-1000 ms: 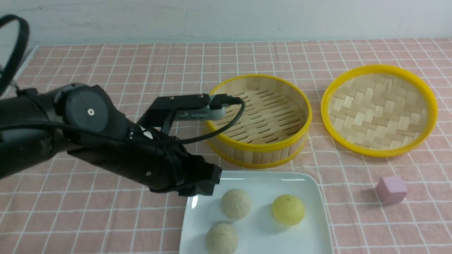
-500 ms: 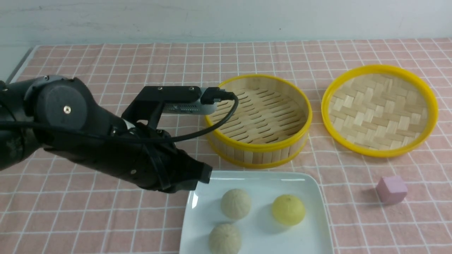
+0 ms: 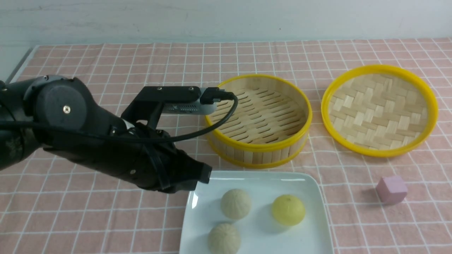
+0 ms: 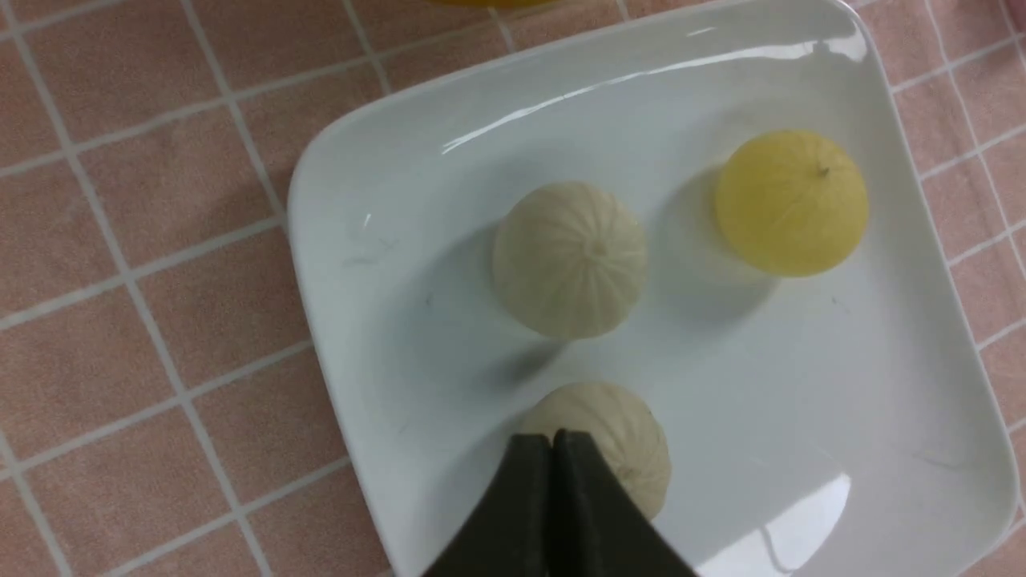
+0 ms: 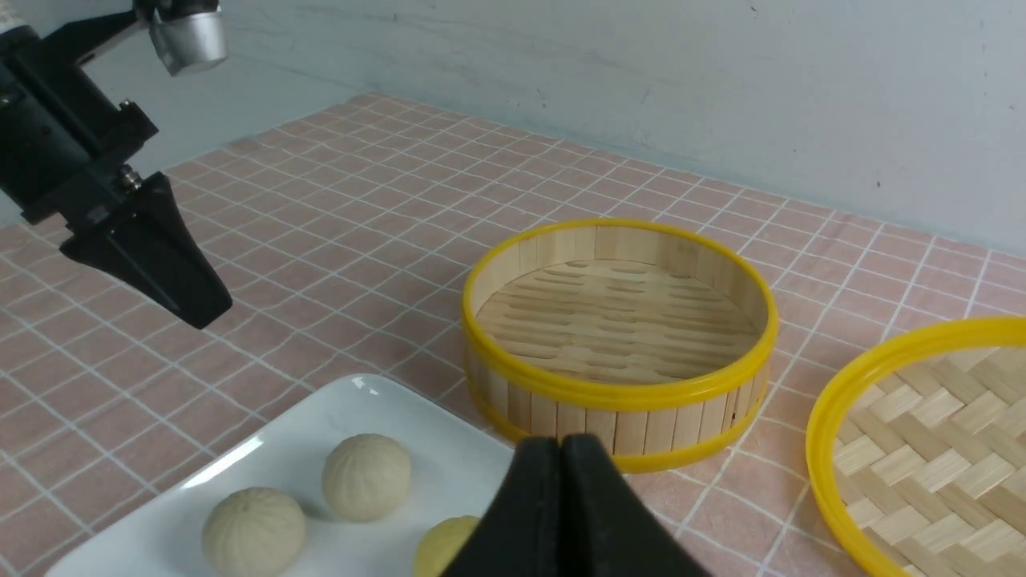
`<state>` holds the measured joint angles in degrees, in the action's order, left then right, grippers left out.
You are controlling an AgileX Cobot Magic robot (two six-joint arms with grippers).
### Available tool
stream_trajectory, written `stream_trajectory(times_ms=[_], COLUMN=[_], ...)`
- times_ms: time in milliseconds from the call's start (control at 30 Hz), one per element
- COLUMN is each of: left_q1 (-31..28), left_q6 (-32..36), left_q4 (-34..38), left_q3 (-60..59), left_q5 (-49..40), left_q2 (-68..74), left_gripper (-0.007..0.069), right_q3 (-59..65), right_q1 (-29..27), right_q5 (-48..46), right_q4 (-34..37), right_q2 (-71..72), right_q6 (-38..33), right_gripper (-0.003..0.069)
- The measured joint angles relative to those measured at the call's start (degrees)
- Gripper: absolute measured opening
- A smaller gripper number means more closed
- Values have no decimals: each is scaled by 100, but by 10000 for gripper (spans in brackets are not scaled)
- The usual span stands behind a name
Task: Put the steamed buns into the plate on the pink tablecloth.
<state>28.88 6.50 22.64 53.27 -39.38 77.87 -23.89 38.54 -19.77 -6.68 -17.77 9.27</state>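
Three steamed buns lie on the white square plate near the front of the pink tablecloth. Two are beige, one in the middle and one nearer the front; the third is yellow. My left gripper is shut and empty, hovering above the plate's far left corner. In the left wrist view its tips sit over the front beige bun, apart from it. My right gripper is shut and empty, seen only in the right wrist view, above the plate's right side.
An empty round bamboo steamer basket with a yellow rim stands just behind the plate. Its woven lid lies upside down at the right. A small pink cube sits right of the plate. A wall runs along the table's back.
My left gripper closed, with the arm barely moving, between one second and half a second ago, then stayed still. The buns stay on the plate.
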Motion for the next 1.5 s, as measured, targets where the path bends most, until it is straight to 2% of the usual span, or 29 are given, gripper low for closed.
stream_trajectory(times_ms=[367, 467, 567, 600, 667, 733, 800, 1033, 1333, 1433, 1500], left_q1=[0, 0, 0, 0, 0, 0, 0, 0, 0, 0, 0], left_q6=[0, 0, 0, 0, 0, -2, -2, -2, -532, -795, -1112], left_q4=[-1, -1, -6, -6, -18, -17, -86, -583, -1675, -1831, -1866], left_q3=[0, 0, 0, 0, 0, 0, 9, 21, -15, -186, -718], left_q5=[0, -44, -135, -135, -148, -155, -168, -397, -1433, -1480, -1159], left_q2=[0, 0, 0, 0, -63, -139, -455, -1679, -3481, -3988, -4746], left_gripper=[19, 22, 22, 22, 22, 22, 22, 22, 22, 22, 22], right_q3=[242, 695, 1344, 1417, 1841, 1974, 2286, 2472, 2467, 2467, 2467], right_q1=[-6, -283, -1081, -1128, -1753, -2021, -2539, -3486, -3710, -3710, -3710], right_q5=[87, 118, 99, 87, 44, 8, -93, -222, -240, -240, -240], right_q4=[0, 6, 6, 6, 6, 6, 0, -14, -19, -19, -19], right_q2=[173, 453, 876, 930, 1241, 1371, 1593, 1835, 1835, 1835, 1835], right_q6=[0, 0, -6, -6, -6, -6, -6, 0, 0, -4, -4], right_gripper=[5, 6, 11, 11, 14, 14, 15, 20, 32, 32, 34])
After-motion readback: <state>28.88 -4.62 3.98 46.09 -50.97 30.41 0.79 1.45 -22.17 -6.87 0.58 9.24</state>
